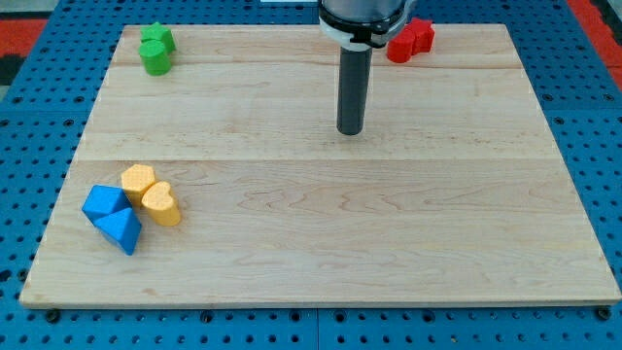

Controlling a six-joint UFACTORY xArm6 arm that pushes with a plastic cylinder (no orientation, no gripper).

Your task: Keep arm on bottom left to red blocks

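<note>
Two red blocks lie touching each other near the view's top edge, right of centre; their shapes are hard to make out. My tip rests on the board below and to the left of them, well apart from them. The dark rod rises from the tip toward the view's top. No block touches the tip.
Two green blocks sit at the view's top left. At the lower left, two yellow blocks touch two blue blocks. The wooden board lies on a blue pegboard surface.
</note>
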